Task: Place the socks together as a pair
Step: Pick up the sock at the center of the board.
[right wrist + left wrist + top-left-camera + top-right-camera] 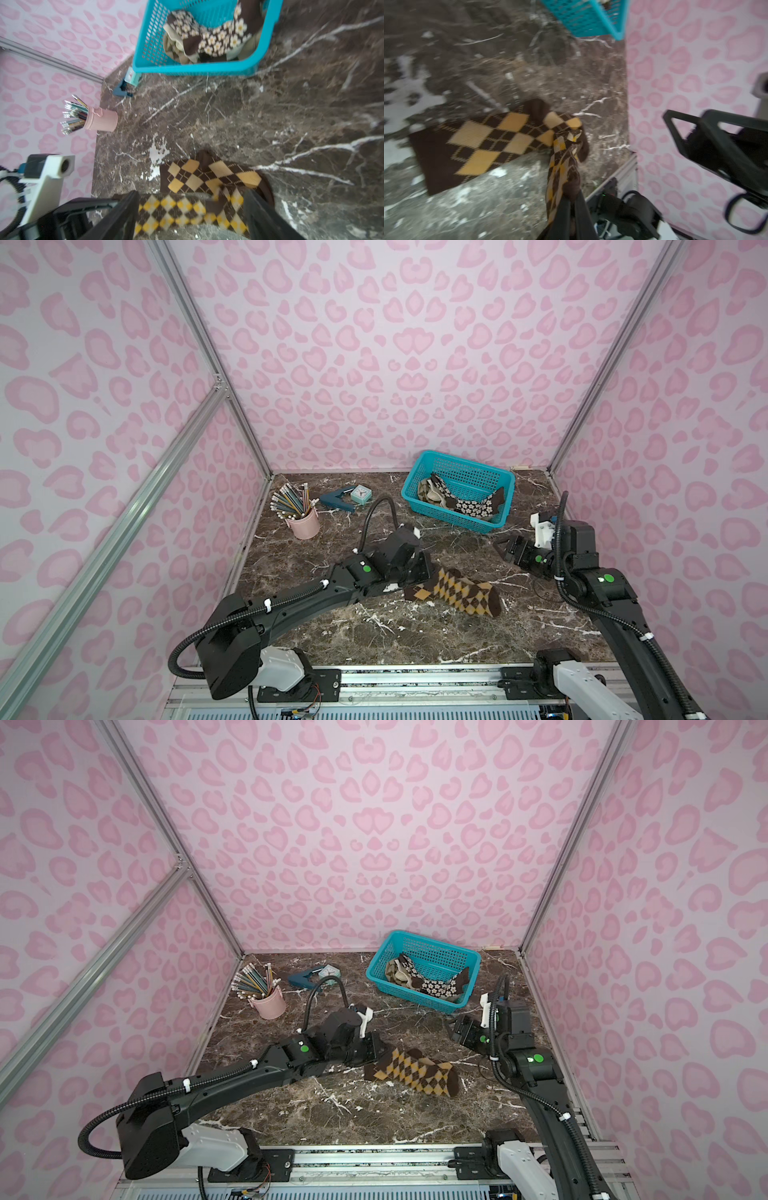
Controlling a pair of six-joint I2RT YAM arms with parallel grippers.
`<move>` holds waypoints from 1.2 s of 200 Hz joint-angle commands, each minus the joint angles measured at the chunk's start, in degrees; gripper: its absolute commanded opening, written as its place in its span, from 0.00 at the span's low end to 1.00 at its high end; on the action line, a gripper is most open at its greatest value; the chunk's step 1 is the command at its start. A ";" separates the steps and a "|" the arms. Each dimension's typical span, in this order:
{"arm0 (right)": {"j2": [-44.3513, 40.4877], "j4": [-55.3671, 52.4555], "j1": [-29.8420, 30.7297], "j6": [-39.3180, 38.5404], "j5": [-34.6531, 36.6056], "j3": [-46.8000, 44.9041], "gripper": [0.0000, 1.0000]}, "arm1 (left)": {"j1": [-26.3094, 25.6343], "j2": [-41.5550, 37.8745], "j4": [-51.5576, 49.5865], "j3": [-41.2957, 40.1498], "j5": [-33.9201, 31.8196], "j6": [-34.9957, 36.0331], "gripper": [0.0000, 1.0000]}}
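Clamping the small-diamond argyle sock (pixel 562 166) at a bunched end, the left end effector (pixel 572 199) has its jaws fully closed on the fabric, well above the bench (pixel 374 635). The rest of this sock runs down to the large-diamond argyle sock (pixel 477 147), which lies flat on the bench. The two overlap at one end. In both top views the two argyle socks sit near the middle of the bench, just beyond the left wrist.

The right end effector (pixel 505 548) is spread wide and has hold of nothing. It hovers between the argyle socks and the teal basket (pixel 440 510), apart from both, with its jaws pointing toward the bench centre.

The basket stands at the rear right of the bench. Inside it, a dark brown floral sock (pixel 473 504) lies over cream-toned fabric whose pattern cannot be made out. A pink pencil cup (pixel 305 524) stands at the rear left, well apart from the socks.
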 commanded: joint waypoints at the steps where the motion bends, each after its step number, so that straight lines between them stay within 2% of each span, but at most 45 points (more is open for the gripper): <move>1: 0.45 -2.76 2.15 0.07 -0.97 -3.24 0.82 | 0.45 -1.28 8.92 -5.42 -3.23 -1.07 0.04; 29: -0.32 -5.76 11.08 5.95 5.47 -6.82 0.80 | 0.46 -0.51 7.98 -7.50 -4.63 -0.35 0.04; 52: 0.56 -10.37 21.59 12.96 17.02 -8.49 0.79 | 0.50 -0.74 4.82 -7.14 -7.28 0.06 0.04; 72: 1.19 -12.21 25.20 18.31 22.36 -11.50 0.76 | 1.08 -1.37 3.93 -7.30 -8.12 0.43 0.04; 94: 1.35 -10.19 25.39 20.83 24.17 -14.62 0.70 | 1.19 -0.87 4.17 -6.83 -7.18 1.31 0.04; 136: 6.30 -4.77 25.25 20.36 28.42 -16.42 0.59 | 1.18 0.10 5.24 -6.50 -6.27 2.08 0.04; 151: 7.59 -1.19 23.84 19.63 27.61 -17.56 0.48 | 1.19 -0.20 5.68 -6.84 -5.97 2.06 0.04; 186: 8.32 1.80 20.17 17.88 25.05 -18.83 0.16 | 1.12 -1.34 4.98 -7.22 -6.20 2.34 0.04; 213: 5.80 1.49 19.92 16.43 23.01 -18.92 0.00 | 1.10 -2.52 4.85 -6.76 -5.20 3.41 0.04; 240: 0.48 -4.22 19.87 18.34 21.21 -16.26 0.00 | 1.02 -4.48 1.75 -4.91 -5.55 4.53 0.03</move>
